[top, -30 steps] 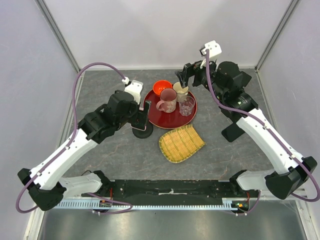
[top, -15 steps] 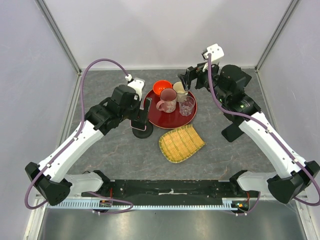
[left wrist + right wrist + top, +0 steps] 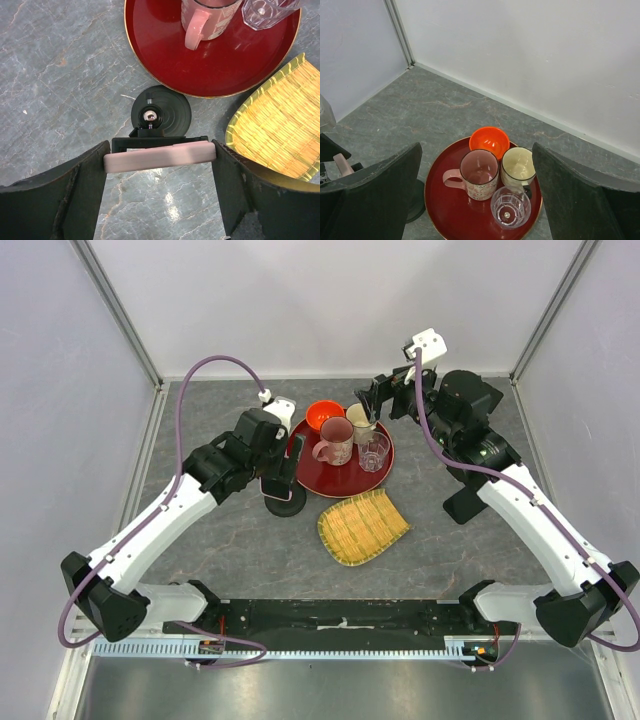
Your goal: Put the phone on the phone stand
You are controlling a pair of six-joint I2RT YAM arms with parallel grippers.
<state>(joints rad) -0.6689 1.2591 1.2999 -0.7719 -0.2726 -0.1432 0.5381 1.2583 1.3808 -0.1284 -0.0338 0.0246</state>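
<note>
Pink phone [image 3: 160,154] stands edge-up in the phone stand [image 3: 161,112] cradle, my left gripper [image 3: 160,150] spread wide around its ends (touching, though I cannot tell if gripping); a crooked pull-away could drag it out.

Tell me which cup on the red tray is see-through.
The clear glass, on the red tray beside the pink mug and cream cup. You can see the tray through it; the mug, the cup and the orange bowl are opaque.
</note>
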